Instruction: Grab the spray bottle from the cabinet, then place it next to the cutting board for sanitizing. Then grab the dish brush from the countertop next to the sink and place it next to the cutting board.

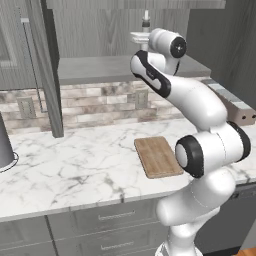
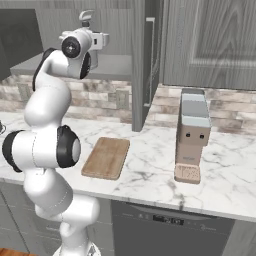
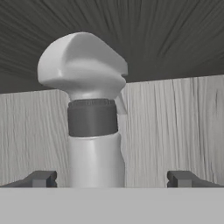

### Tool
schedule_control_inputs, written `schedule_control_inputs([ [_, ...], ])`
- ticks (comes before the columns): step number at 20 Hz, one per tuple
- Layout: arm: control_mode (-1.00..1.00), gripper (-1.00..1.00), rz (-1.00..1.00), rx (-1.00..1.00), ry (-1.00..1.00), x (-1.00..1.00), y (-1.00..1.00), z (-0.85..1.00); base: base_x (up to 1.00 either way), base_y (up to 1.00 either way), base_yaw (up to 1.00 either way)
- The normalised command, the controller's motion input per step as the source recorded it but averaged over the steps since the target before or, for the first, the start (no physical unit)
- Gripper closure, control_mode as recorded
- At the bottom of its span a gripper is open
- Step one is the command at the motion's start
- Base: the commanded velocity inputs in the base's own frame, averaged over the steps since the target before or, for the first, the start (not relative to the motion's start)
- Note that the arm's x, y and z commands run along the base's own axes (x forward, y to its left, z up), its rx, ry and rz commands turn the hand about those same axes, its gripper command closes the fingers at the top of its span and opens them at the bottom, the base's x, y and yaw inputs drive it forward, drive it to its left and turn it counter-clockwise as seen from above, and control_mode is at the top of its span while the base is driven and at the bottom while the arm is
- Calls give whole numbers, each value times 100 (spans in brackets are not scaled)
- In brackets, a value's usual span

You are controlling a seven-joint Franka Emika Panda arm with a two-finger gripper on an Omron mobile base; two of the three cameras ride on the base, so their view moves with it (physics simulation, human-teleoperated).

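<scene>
The spray bottle (image 3: 94, 131) stands upright on the grey shelf (image 1: 95, 67) of the open cabinet; its trigger head (image 1: 146, 21) pokes up just above my hand. My gripper (image 3: 112, 178) is open, level with the bottle's upper body. The bottle sits between the two fingertips (image 3: 41, 178), nearer the left one, and neither touches it. The same gripper (image 1: 141, 37) reaches into the cabinet at shelf height. The cutting board (image 1: 159, 156) lies flat on the white marble countertop (image 1: 75, 165) below the arm. The dish brush and the sink are out of view.
The open cabinet door (image 1: 45, 65) juts out over the counter at the left, its bar handle facing left. A tall grey-and-tan appliance (image 2: 192, 135) stands on the counter right of the board (image 2: 106, 157). A dark grey rounded object (image 1: 4, 145) sits at the far left edge.
</scene>
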Motion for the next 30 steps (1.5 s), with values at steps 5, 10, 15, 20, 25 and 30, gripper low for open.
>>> schedule_control_inputs([
  [5, -100, 100, 0, 0, 0, 7, 6, 0, 0, 0, 0],
  [10, -100, 100, 0, 0, 0, 0, 1, 0, 0, 0, 0],
  [15, -100, 100, 0, 0, 0, 0, 7, 0, 0, 0, 0],
  [20, -100, 100, 0, 0, 0, 0, 8, 0, 0, 0, 0],
  [25, -100, 100, 0, 8, 0, -17, -1, 0, 0, 0, 0],
  [30, -100, 100, 0, 24, 0, -37, 21, 0, 0, 0, 0],
])
